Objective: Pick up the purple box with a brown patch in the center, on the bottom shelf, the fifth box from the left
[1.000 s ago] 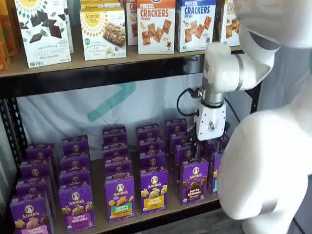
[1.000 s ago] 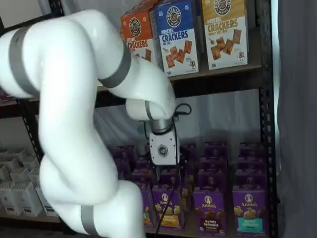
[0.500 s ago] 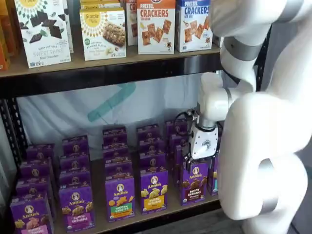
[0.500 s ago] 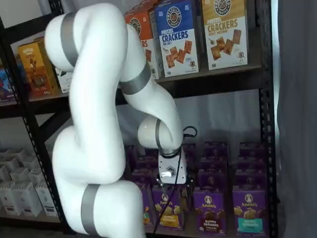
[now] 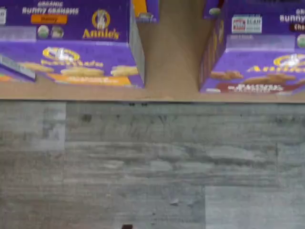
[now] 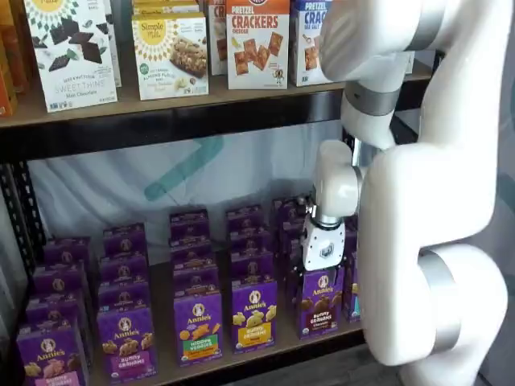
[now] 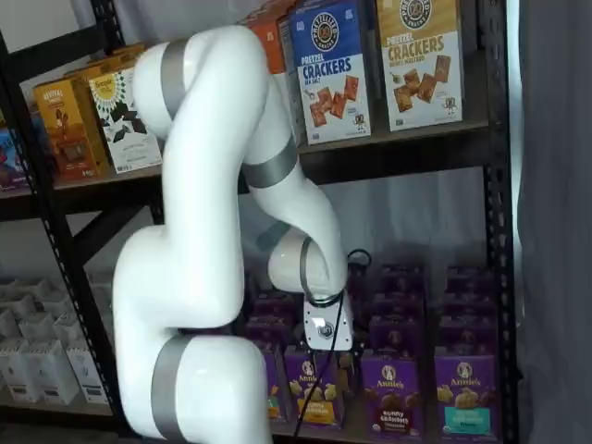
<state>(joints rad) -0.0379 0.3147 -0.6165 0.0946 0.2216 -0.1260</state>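
The purple box (image 6: 320, 304) with brown bunny crackers and a brown band stands upright in the front row of the bottom shelf (image 6: 165, 322). It also shows in a shelf view (image 7: 390, 396) and in the wrist view (image 5: 257, 71), where it stands at the edge of the tan board (image 5: 171, 57). My gripper (image 6: 320, 272) hangs with its white body just above and in front of this box. In a shelf view the gripper (image 7: 326, 356) shows in front of the front row. Its fingers are not clear, but they are open.
A purple carton with a yellow band (image 6: 254, 314) stands left of the target, and one with a green band (image 6: 199, 326) further left. A teal-banded carton (image 7: 464, 393) stands to its right. Cracker boxes (image 6: 257, 40) fill the upper shelf. Grey plank floor (image 5: 152, 167) lies below.
The gripper has come down and a little to the left, from higher up to just in front of the front-row box. The arm's upper links have swung across the views.
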